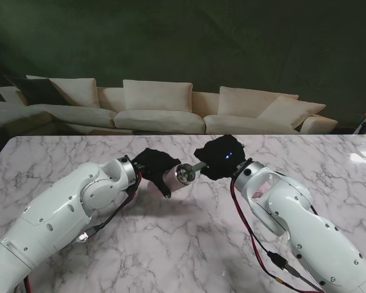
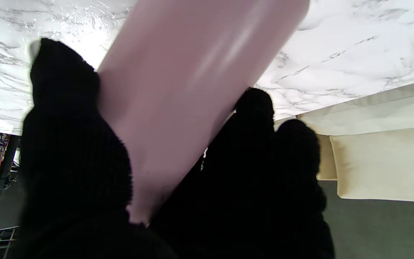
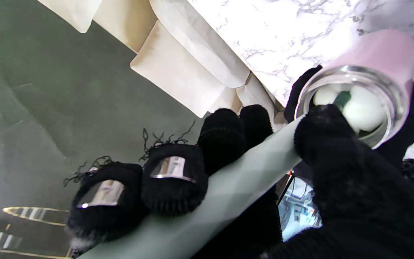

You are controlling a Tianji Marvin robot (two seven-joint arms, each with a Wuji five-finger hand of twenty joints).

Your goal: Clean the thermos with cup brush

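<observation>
Right arm (image 1: 305, 226), white, rising from the near right corner of the marble table (image 1: 189, 256); its black-gloved right hand (image 1: 222, 157) is clenched around the pale green, diamond-patterned handle of the cup brush (image 3: 228, 190), fingers (image 3: 173, 176) wrapped over it. Left hand (image 1: 152, 165), also gloved, grasps the pink thermos (image 1: 178, 176) by its body, thumb on one side, fingers on the other. Thermos held off the table near its middle, tilted, steel-rimmed mouth facing the right hand; white brush head (image 3: 361, 108) sits inside the mouth. No readable writing. Cream sofa (image 1: 158, 107) beyond the far edge.
</observation>
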